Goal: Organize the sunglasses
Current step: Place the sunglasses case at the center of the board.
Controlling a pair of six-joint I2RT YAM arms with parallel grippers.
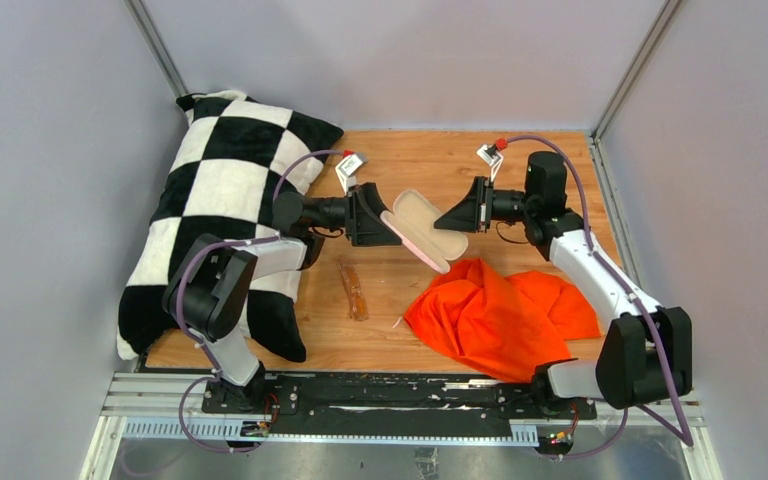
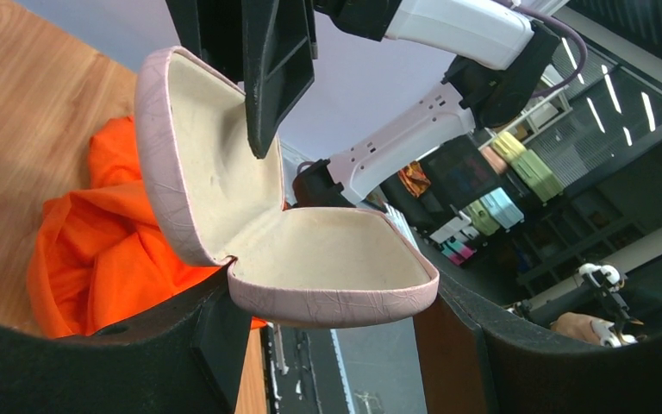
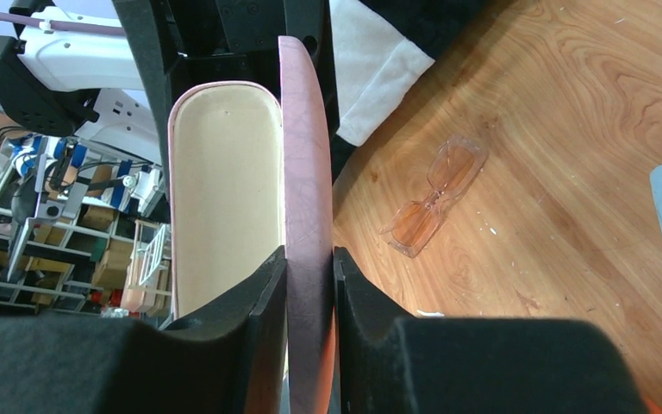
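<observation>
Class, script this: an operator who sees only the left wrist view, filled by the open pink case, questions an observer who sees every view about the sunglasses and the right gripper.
Operator: Where are the sunglasses?
Observer: The sunglasses lie on the table, between the checkered pillow and the orange cloth, touching neither.
Operator: How does the right gripper hold the case?
Observer: The right gripper pinches one shell of the case edge-on between its fingers.
</observation>
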